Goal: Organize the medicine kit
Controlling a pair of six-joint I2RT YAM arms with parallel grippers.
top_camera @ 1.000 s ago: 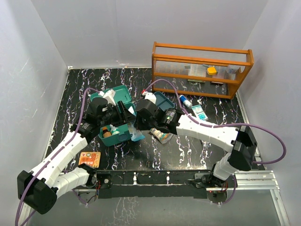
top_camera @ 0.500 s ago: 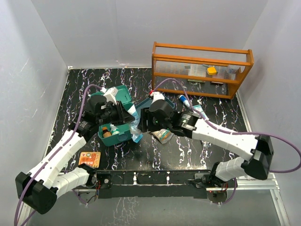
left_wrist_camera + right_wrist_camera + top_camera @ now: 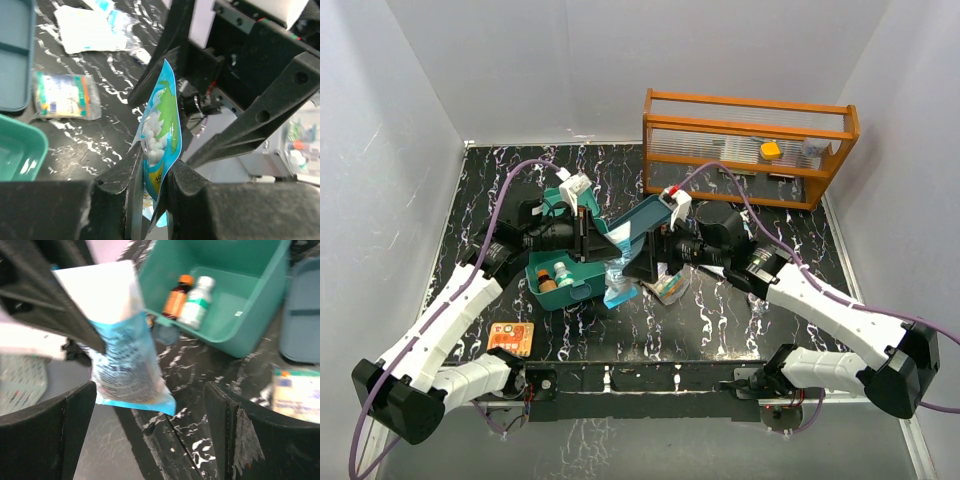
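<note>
The medicine kit's teal box lies open at left centre with a brown bottle and a white bottle inside. Its divided insert tray sits tilted just behind the grippers. My left gripper is shut on the end of a blue pouch of white balls, and the pouch hangs beside the box's right wall. The right gripper faces it, jaws wide open. In the right wrist view the pouch hangs above the gap of that gripper, touching neither finger.
An orange slatted rack stands at the back right with small items on it. Loose packets lie on the black marbled table. An orange card rests near the front left edge.
The right gripper has opened, let go of the pouch and drawn back to the right. The left gripper has shut on the pouch and now carries it alone.
</note>
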